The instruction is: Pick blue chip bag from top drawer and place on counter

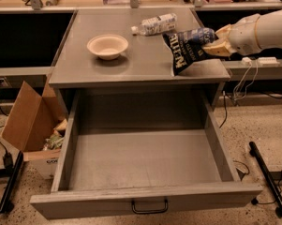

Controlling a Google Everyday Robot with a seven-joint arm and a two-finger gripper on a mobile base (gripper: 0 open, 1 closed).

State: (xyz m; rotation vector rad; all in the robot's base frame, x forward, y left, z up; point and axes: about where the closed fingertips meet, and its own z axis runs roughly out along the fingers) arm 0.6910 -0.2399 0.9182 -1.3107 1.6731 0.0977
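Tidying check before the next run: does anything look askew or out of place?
The clear bottle lies on its side at the back of the counter. The gripper holds the blue chip bag over its right side. Nothing else stands out.
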